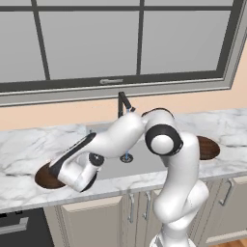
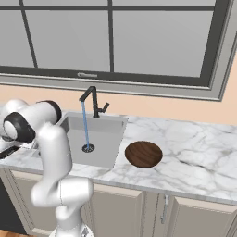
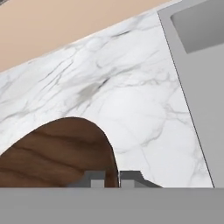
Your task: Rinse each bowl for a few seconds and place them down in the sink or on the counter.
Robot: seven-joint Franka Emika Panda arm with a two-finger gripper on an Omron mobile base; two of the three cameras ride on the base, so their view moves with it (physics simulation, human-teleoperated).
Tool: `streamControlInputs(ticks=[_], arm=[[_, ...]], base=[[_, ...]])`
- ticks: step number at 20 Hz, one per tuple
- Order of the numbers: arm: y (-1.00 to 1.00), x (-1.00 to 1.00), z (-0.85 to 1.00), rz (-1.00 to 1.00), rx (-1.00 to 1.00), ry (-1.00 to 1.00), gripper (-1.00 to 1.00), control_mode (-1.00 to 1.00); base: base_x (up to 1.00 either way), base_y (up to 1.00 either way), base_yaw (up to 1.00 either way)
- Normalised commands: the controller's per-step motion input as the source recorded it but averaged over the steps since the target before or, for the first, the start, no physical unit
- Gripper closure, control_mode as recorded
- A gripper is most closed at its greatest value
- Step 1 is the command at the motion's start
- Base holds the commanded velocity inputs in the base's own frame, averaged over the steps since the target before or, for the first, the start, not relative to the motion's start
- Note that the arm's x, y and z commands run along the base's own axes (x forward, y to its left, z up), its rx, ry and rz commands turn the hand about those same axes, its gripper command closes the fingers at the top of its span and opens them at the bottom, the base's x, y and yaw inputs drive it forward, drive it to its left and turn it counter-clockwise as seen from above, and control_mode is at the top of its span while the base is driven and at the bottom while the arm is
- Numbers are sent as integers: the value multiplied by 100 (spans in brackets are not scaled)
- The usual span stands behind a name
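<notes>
The counter of white veined marble runs under the window, and the sink set into it is the landmark for everything else: a grey basin with a black faucet at its back, a thin stream of water falling from the spout to the drain. One wooden bowl sits on the marble just right of the sink, untouched and well apart from the arm. The other bowl lies on the marble left of the sink, near the counter's front edge, and the arm is folded low over that side with its hand down at it. From there the basin and the running water lie to the right and a little toward the wall, so the lift, as I judge it, has to carry this near bowl sideways over the sink's left rim and under the stream. In the hand view the gripper is not closed: its two grey fingertips stand apart astride the bowl's rim on the sink side, one tip inside the brown hollow and one outside over the marble, with the rim not gripped.
</notes>
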Motion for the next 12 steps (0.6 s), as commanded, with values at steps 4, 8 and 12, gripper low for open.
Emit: streamControlInputs(ticks=[4,8,12], arm=[[25,0,-28,-2,-7,-11,100,-100],[26,-4,12,0,-7,-15,-100,-100],[9,0,55,-1,-2,-6,-100,-100]], base=[[0,0,0],[0,0,0],[0,0,0]])
